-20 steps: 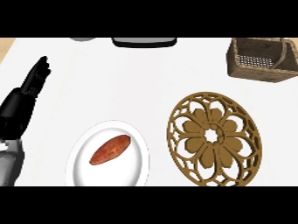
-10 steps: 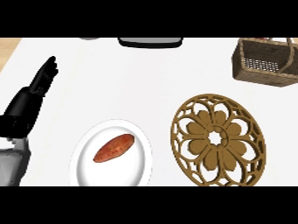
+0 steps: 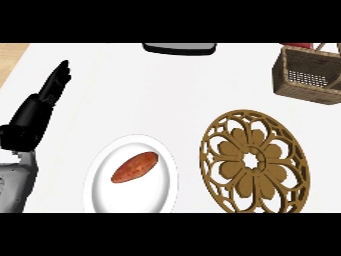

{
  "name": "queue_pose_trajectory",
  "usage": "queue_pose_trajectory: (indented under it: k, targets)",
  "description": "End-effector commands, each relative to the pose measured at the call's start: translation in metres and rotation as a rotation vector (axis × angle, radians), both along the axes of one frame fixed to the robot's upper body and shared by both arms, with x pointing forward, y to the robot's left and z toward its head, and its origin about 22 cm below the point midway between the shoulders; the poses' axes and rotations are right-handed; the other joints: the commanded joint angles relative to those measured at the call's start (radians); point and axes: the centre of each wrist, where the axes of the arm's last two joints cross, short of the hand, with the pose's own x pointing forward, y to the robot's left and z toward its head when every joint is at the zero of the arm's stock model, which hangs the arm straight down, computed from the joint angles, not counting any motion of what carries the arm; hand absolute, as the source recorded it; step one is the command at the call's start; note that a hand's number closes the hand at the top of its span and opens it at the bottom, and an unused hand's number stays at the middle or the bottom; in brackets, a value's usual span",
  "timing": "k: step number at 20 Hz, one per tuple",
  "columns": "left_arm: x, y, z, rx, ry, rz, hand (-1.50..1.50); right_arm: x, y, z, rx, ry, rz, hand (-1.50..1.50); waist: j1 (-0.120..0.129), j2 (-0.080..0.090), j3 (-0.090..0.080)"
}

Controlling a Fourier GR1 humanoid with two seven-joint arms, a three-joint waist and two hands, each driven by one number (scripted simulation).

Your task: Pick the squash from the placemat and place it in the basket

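1. Counter (image 3: 165,85): white top, bearing everything below.
2. Placemat (image 3: 228,135): round, brown openwork in a flower pattern, lying flat at the near right.
3. Plate (image 3: 99,195): white, just left of the placemat and apart from it.
4. My left forearm (image 3: 7,185) and left hand (image 3: 44,97): at the left edge. The fingers are straight and pressed together, pointing away from me, and hold nothing.
5. Basket (image 3: 309,75): woven, with a handle, at the far right, well apart from the placemat.
6. Dark object (image 3: 179,48): flat, at the far edge and cut off there.
7. Oblong vegetable (image 3: 134,167): reddish-brown, lying on the plate.
8. Squash: I cannot tell where it is. The basket's inside shows only partly.
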Motion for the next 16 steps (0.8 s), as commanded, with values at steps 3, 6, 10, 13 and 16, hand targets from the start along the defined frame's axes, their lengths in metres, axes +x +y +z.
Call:
queue_pose_trajectory:
  k: [3, 6, 10, 13, 16]
  targets:
    - [0.004, -0.015, -0.001, -0.006, -0.003, -0.012, 0.00, 0.019, 0.033, 0.044, -0.028, 0.074, 0.110, 1.50, -0.002, -0.003, -0.003]
    - [0.001, 0.003, -0.001, 0.004, 0.006, -0.003, 0.00, 0.036, 0.056, 0.058, -0.022, 0.105, 0.134, 1.50, 0.001, -0.005, -0.004]
    - [0.003, 0.007, 0.002, 0.010, -0.004, 0.023, 0.00, 0.064, 0.082, 0.050, -0.035, 0.182, 0.128, 1.50, -0.010, -0.004, -0.003]
    - [-0.006, 0.006, -0.008, -0.006, 0.023, 0.001, 0.00, 0.078, 0.103, 0.056, -0.052, 0.231, 0.144, 1.50, -0.014, -0.007, -0.003]
    - [0.000, 0.004, 0.003, -0.004, -0.008, 0.011, 0.00, 0.080, 0.105, 0.058, -0.088, 0.293, 0.148, 1.50, -0.003, 0.000, -0.002]
